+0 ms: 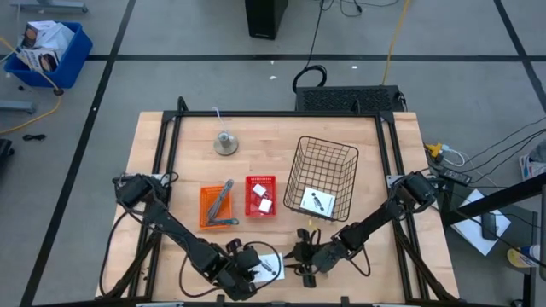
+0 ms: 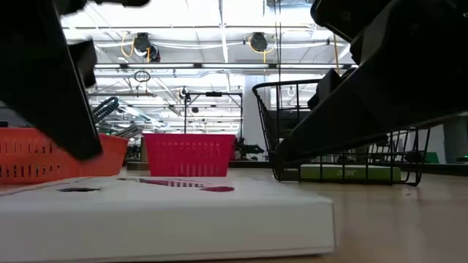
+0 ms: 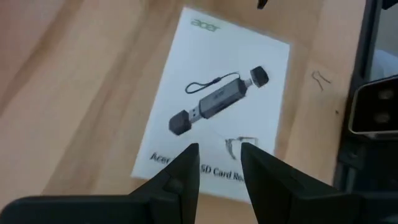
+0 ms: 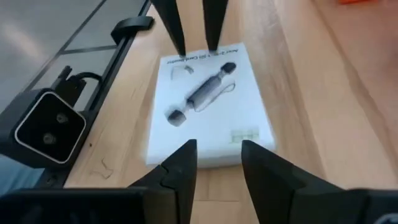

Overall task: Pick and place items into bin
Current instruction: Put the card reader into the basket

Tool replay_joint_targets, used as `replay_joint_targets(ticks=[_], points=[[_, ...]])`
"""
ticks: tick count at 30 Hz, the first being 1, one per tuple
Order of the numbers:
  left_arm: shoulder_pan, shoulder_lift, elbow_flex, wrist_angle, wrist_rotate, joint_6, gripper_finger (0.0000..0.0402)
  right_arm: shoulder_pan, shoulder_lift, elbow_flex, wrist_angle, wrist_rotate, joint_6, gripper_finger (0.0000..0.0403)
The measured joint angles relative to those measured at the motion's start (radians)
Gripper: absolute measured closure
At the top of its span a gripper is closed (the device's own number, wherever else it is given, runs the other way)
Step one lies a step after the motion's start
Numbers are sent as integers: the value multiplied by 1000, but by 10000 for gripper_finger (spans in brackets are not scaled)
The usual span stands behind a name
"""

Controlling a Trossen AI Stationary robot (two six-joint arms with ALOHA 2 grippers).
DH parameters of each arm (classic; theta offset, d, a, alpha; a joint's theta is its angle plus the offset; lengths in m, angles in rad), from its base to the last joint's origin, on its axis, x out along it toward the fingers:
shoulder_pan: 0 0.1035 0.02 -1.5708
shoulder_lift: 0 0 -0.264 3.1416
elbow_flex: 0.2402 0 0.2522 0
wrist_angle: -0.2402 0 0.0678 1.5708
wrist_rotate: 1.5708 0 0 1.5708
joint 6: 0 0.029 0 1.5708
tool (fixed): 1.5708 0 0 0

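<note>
From above I count three bins on my table (image 1: 153, 136): an orange bin (image 1: 208, 223) holding a grey cable (image 1: 222, 202), a red bin (image 1: 261, 196) with two tiny white blocks (image 1: 260, 199) in it, and a black wire basket (image 1: 322, 177) with one white card (image 1: 318, 201) lying on its floor. A second white card (image 3: 217, 115) lies flat on the wood near the front edge, between my two claws, and one round grey bell (image 1: 225, 143) stands alone behind the bins. The overhead picture shows that card only as a small pale patch, while my wrist cameras show its printed face: a grey card reader with a loop cord and a line of black text. The table-level camera shows the card as a thick white slab across the foreground, with the red bin, orange bin and basket lined up behind it, and my arms only as dark blurs. My left gripper (image 3: 219, 155) hangs over one end of the card, fingers slightly parted, holding nothing. My right gripper (image 4: 217, 152) faces it from the other end, also slightly parted and empty, with the left fingers (image 4: 173, 25) visible across the card.
</note>
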Motion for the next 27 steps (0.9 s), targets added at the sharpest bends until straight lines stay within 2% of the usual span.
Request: replay_joint_targets(ticks=[6,13,23,27], points=[[-30,-29,1,-92,16,-39,277,-1,0,-2,-3,-22,16,282],[-25,-22,2,-211,53,-160,277,-6,0,-2,-144,-66,209,282],[27,37,6,-115,166,-102,277,-19,1,-4,-113,-63,188,282],[39,62,8,-97,177,-90,277,-22,2,-5,-98,-87,194,282]])
